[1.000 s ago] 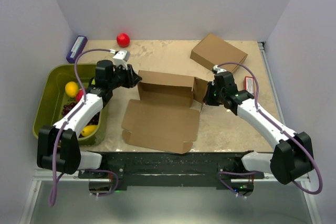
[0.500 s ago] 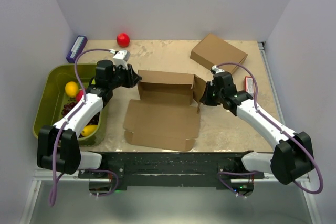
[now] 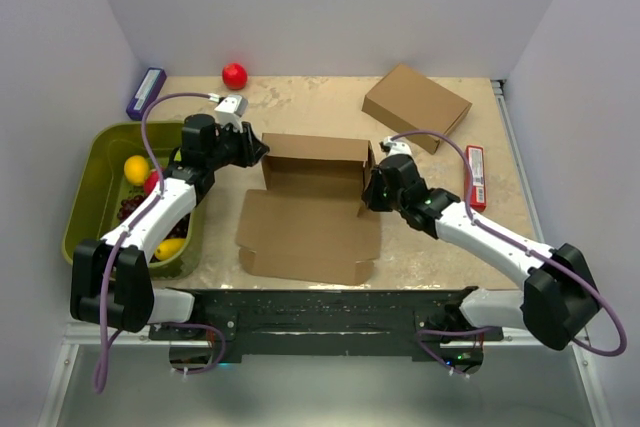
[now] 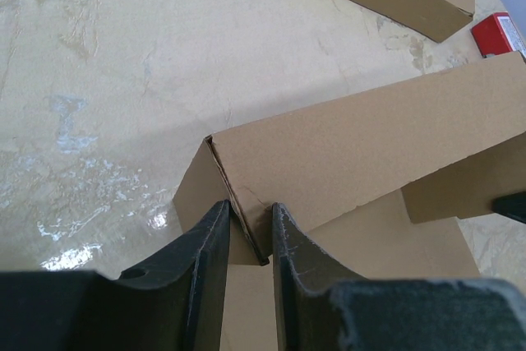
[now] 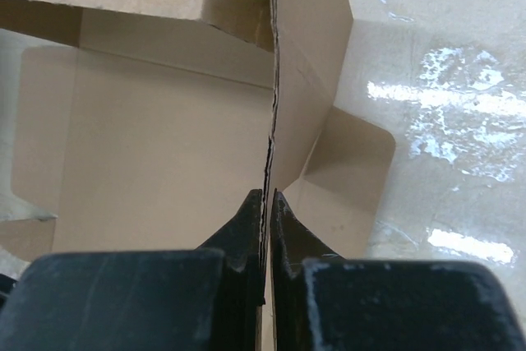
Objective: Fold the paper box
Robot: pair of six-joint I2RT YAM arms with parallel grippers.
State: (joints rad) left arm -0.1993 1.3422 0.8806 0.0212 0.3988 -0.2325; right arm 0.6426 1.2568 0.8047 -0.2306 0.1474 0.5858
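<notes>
So the paper box [image 3: 310,209] sat pretty much dead centre of the top view. Its back wall stood up, and the big front flap lay flat on the table [image 3: 300,107], reaching toward the bottom of the frame. That flap's near edge ended just short of the dark rail where the arms are bolted, so there wasn't much slack down there.

The left gripper [image 4: 246,219] was at the box's upper-left corner. Its two fingers straddled the cardboard edge of the end wall and pinched it. The right gripper [image 5: 267,199] was at the right end of the raised wall, and its fingers were squeezed together on a thin upright panel seen edge-on. A small rounded tab poked out on the table just to the right of it.

As for room to move, there was bare tabletop behind the box, in the upper middle. It ran between the red ball [image 3: 234,75] and the second carton [image 3: 416,106] at upper right. The right side had an open strip before the red packet [image 3: 475,175]. The left was tighter, with the green bin [image 3: 85,182] just beside the left arm and a lemon [image 3: 136,168] in it. A purple box [image 3: 145,92] was tucked against the wall at upper left, right next to the green bin's back edge.
</notes>
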